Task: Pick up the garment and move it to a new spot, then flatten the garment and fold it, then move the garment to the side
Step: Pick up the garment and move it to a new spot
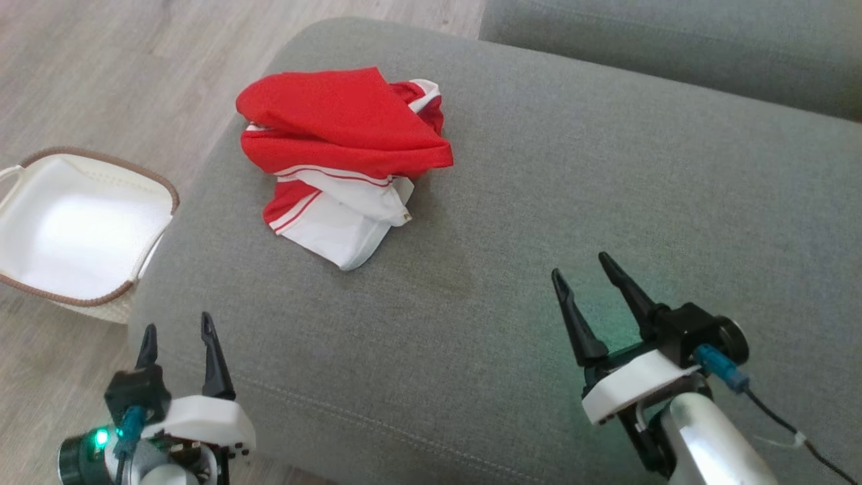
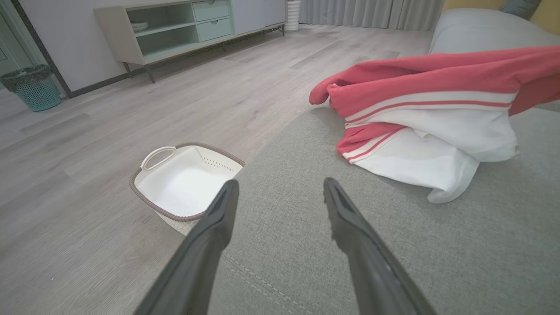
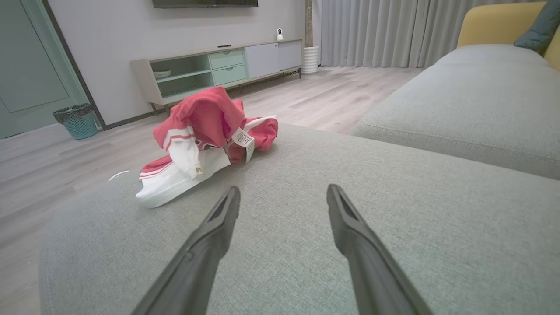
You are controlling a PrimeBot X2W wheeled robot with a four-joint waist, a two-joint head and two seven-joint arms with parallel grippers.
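Note:
A crumpled red and white garment point(image 1: 340, 158) lies in a heap near the far left edge of the grey cushion point(image 1: 512, 222). The left wrist view has the garment point(image 2: 428, 127) at upper right, and the right wrist view shows the garment point(image 3: 201, 140) left of centre with a white label hanging out. My left gripper point(image 1: 176, 330) hovers open at the cushion's near left corner, well short of the cloth. Over the cushion's near right part my right gripper point(image 1: 579, 266) stands open too, nothing between its fingers.
A white basket with a brown rim point(image 1: 81, 225) sits on the wooden floor just left of the cushion. A second grey cushion point(image 1: 673, 47) lies at the back right. A low sideboard point(image 3: 218, 70) and a teal bin point(image 3: 76, 120) stand by the far wall.

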